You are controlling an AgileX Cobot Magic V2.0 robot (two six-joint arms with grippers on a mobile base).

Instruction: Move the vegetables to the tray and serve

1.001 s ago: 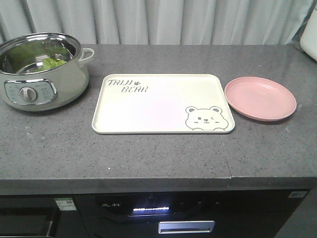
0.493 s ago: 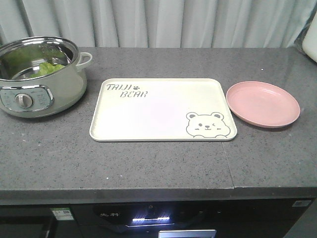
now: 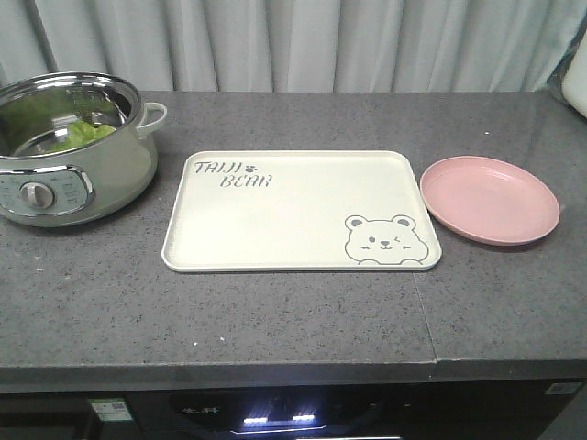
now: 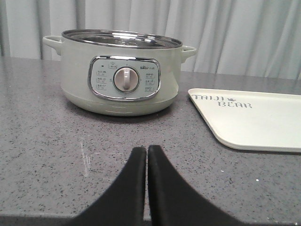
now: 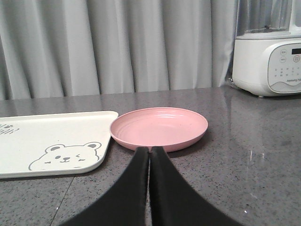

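Insp. notes, legible markings only.
1. Cream tray (image 3: 293, 206): grey lettering "TAIJI BEAR" at top-left, paw mark after "TAIJI".
2. Pot (image 4: 75, 70), ctrl panel (image 4: 124, 77): small print round the dial, not legible.
3. Blender (image 5: 263, 61): panel icons and one line of print, too small to read.
4. Appliance front (image 3: 275, 417) below the counter: lit chars, blurred.

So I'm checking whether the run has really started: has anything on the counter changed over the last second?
Nothing was grasped or moved. Only the front view shifted: the pot drifted left in frame and the counter edge dropped, so the camera likely advanced. The lettuce is still in the pot, the tray bare, the pink plate right of it. The left pincer and right pincer are shut, empty.
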